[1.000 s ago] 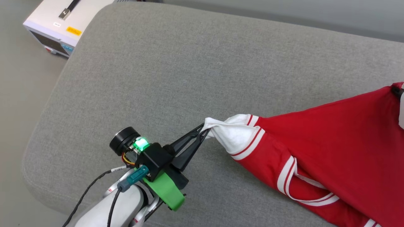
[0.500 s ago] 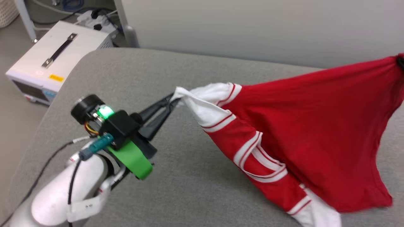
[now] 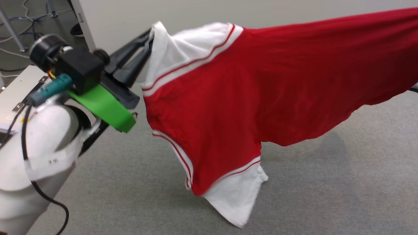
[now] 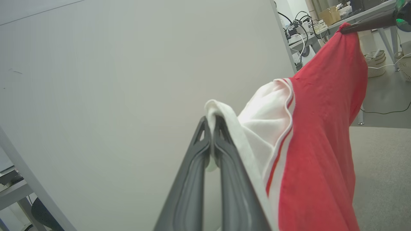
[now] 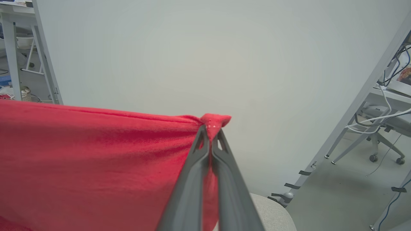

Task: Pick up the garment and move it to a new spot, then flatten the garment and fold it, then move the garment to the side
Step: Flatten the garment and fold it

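The garment (image 3: pixel 261 88), a red jersey with white sleeves and striped trim, hangs stretched in the air above the grey cushion (image 3: pixel 326 182). My left gripper (image 3: pixel 149 39) is shut on the white sleeve edge at the upper left of the head view; in the left wrist view the left gripper (image 4: pixel 211 123) pinches that white cloth (image 4: pixel 263 128). My right gripper (image 5: pixel 210 128) is shut on a red corner of the garment (image 5: pixel 96 150). The other white sleeve (image 3: pixel 238 192) dangles low, near the cushion. The lettering is hidden.
A pale partition wall (image 3: pixel 130 19) stands behind the cushion. A white box (image 3: pixel 13 94) sits at the left behind my forearm. Desk legs, cables and a chair (image 5: pixel 382 128) show past the wall in the right wrist view.
Both grippers have lifted the garment off the cushion and it now hangs spread between them. The head camera has tilted up, so the whole view shifted.
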Controlling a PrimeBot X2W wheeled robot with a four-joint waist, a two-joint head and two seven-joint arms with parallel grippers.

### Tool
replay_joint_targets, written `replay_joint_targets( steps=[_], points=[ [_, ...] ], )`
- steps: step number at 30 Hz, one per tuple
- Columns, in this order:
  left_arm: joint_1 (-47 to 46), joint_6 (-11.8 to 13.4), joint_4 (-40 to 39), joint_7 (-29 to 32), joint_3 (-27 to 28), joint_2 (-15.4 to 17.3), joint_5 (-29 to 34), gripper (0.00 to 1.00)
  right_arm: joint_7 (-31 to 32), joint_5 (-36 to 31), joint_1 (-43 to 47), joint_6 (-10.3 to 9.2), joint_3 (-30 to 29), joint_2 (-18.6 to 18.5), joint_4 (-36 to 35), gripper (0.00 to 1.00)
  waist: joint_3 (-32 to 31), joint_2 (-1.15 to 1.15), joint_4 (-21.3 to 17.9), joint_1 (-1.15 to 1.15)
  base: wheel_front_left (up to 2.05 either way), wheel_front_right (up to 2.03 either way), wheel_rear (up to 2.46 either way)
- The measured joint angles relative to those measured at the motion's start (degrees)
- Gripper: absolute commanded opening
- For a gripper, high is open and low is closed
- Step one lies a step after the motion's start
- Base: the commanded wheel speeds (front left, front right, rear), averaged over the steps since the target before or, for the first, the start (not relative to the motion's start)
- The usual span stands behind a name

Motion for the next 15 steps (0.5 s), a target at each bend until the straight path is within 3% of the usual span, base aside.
replay_joint_targets(
  steps=[15],
  points=[
    [-14.67,-0.04,7.43,9.1,-0.03,0.76,-18.44,0.0,-0.36,-1.4,-6.41,0.04,-2.24,0.62,-0.7,0.0,5.33,0.0,-2.38,0.0,0.0,0.0,0.0]
  ],
)
